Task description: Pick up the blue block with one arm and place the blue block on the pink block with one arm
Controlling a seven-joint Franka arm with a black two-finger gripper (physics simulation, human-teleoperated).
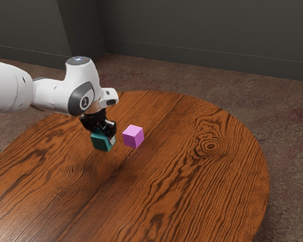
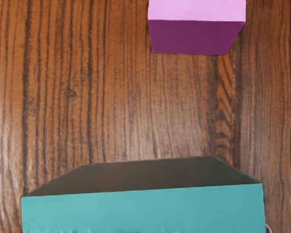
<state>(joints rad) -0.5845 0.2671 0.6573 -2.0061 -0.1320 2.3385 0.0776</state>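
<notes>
Clearly, the gripper (image 1: 104,136) has its black fingers closed on the blue block (image 1: 101,142), which renders teal. It sits just beside the pink block (image 1: 133,136) without touching it; bare wood separates them in the wrist view. Both are well in from the round table's (image 1: 207,196) rim, and open wood spreads toward the exterior view's right. There are two blocks, one of each colour.
</notes>
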